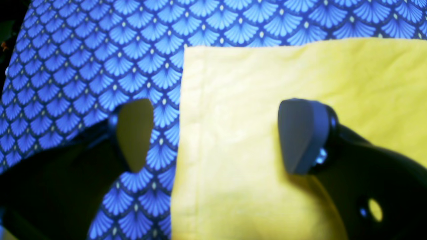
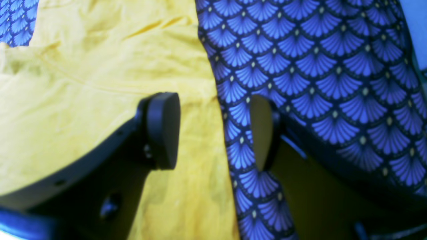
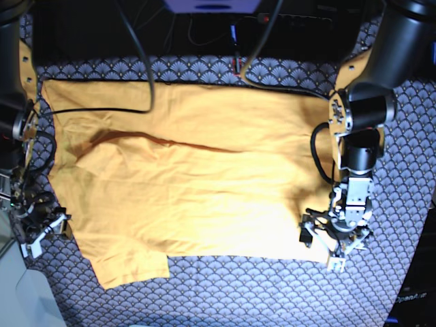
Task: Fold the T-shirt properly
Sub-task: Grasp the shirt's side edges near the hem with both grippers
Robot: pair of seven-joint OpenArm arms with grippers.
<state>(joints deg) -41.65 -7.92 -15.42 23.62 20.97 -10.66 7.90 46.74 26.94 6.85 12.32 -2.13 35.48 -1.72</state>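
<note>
A: Where is the left end effector (image 1: 213, 135)?
B: Its jaws are spread wide and pinch nothing. One pad (image 1: 302, 135) hangs over the T-shirt (image 1: 267, 100), the other over the tablecloth (image 1: 100, 50), so the hemmed edge of the cloth runs between them.

A: And the right end effector (image 2: 213, 131)?
B: Also spread, also holding nothing. The garment's edge runs between its pads too: one is over yellow fabric, the other over the scallop pattern.

A: How does the garment lie?
B: In the base view the T-shirt (image 3: 191, 184) is spread flat across the worktop, wrinkled, with a long crease running across its middle. The left end effector (image 3: 337, 238) is at its near corner on that view's right, the right end effector (image 3: 37, 221) at its edge on the view's left. A sleeve sticks out towards the near edge, and black cables (image 3: 136, 54) trail over the far side.
</note>
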